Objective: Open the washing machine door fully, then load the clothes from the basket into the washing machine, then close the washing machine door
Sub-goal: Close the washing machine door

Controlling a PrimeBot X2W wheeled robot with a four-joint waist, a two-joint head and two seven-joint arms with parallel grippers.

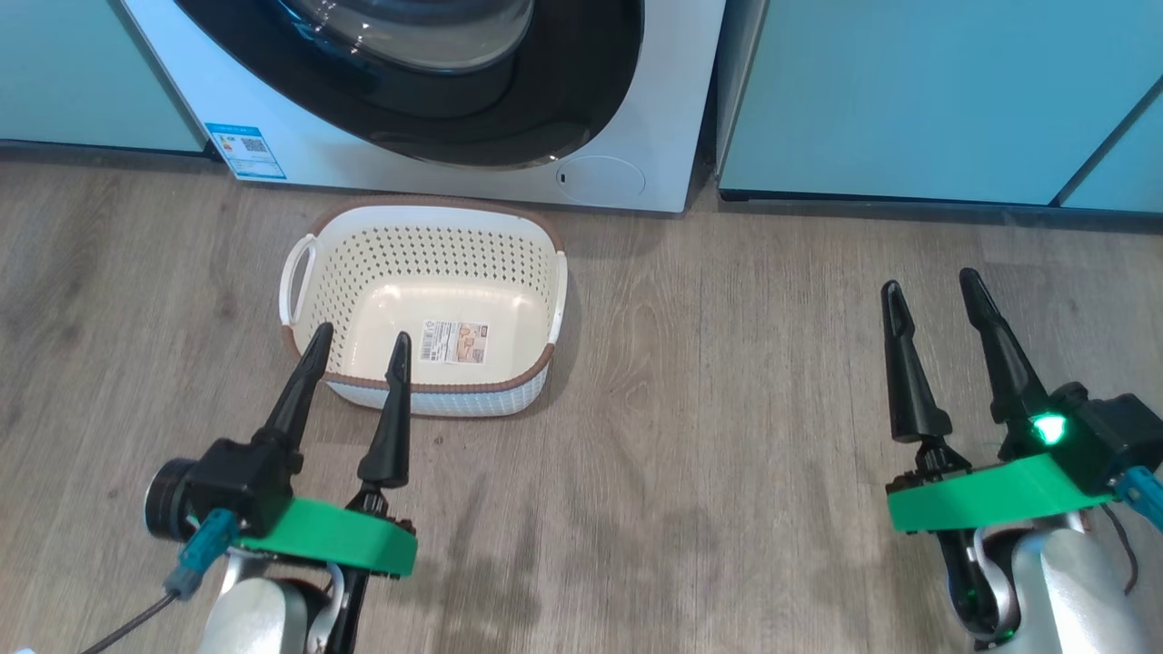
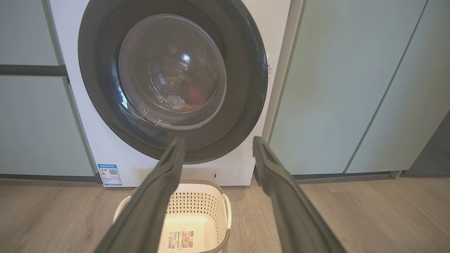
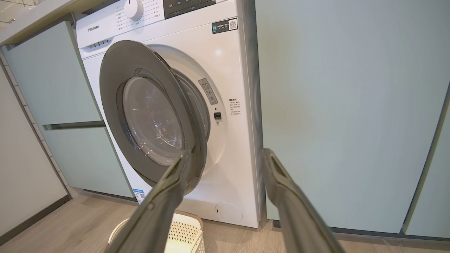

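The washing machine [image 1: 654, 136] stands straight ahead between teal cabinets. In the right wrist view its door [image 3: 112, 88] stands ajar, the right edge swung a little off the front. Through the glass of the door [image 2: 246, 88], red and white clothes [image 2: 186, 100] lie in the drum. The basket [image 1: 454, 254] sits on the floor before the machine with nothing in it but its label. My left gripper [image 1: 362, 334] is open over the basket's near rim. My right gripper [image 1: 929, 280] is open above bare floor to the right. Nothing is between either pair of fingers.
Pale teal cabinet doors [image 1: 909, 91] flank the machine on both sides. Wood-look floor [image 1: 727, 409] runs from the basket to my right gripper. A blue energy sticker [image 1: 245, 150] and a round filter cap [image 1: 600, 177] mark the machine's lower front.
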